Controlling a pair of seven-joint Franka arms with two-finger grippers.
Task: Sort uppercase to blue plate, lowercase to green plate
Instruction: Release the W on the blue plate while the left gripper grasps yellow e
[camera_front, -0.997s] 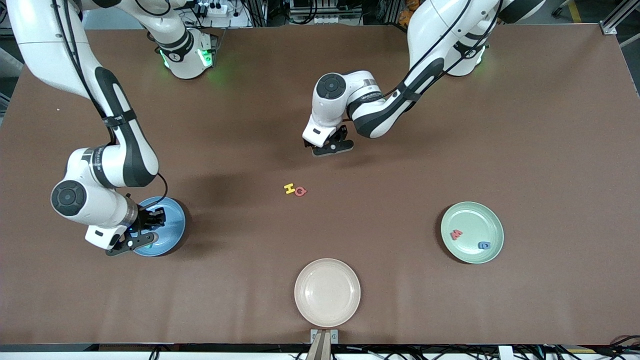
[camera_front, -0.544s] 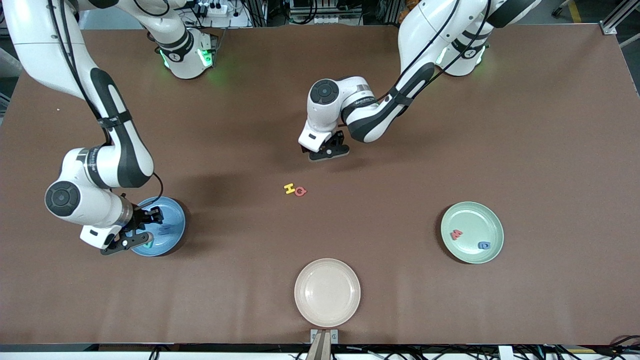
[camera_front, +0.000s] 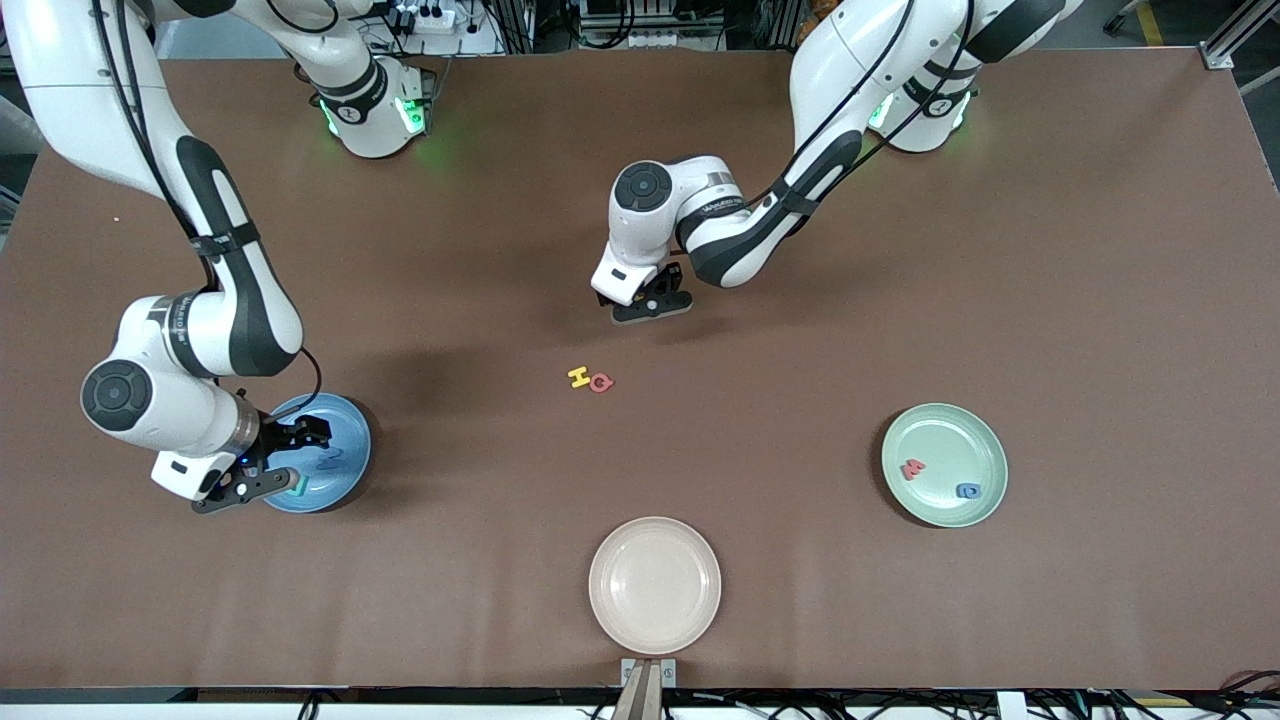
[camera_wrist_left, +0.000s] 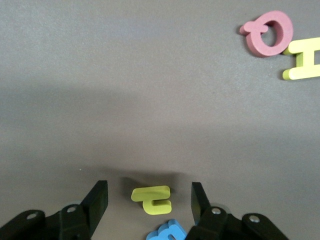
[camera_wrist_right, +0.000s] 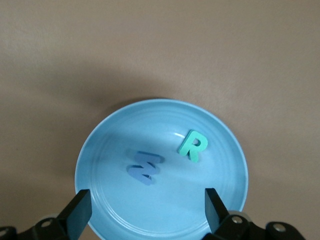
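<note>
The teal-green foam R (camera_wrist_right: 192, 145) and blue foam M (camera_wrist_right: 145, 167) lie in the round sky-blue plate (camera_front: 345, 480), lower left of the front view. The right pincer (camera_wrist_right: 145, 212) hangs over it, spread wide and empty. At center, the left pincer (camera_wrist_left: 149, 200) stands parted around a small yellow foam letter (camera_wrist_left: 152, 199), not clamping it. The yellow H (camera_front: 578, 377) and red Q (camera_front: 600, 383) touch on the brown table (camera_front: 1000, 250).

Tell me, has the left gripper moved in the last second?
Yes. The left gripper has drifted slightly toward the right arm's end of the table, judged against the yellow H and red Q, which have stayed put.
</note>
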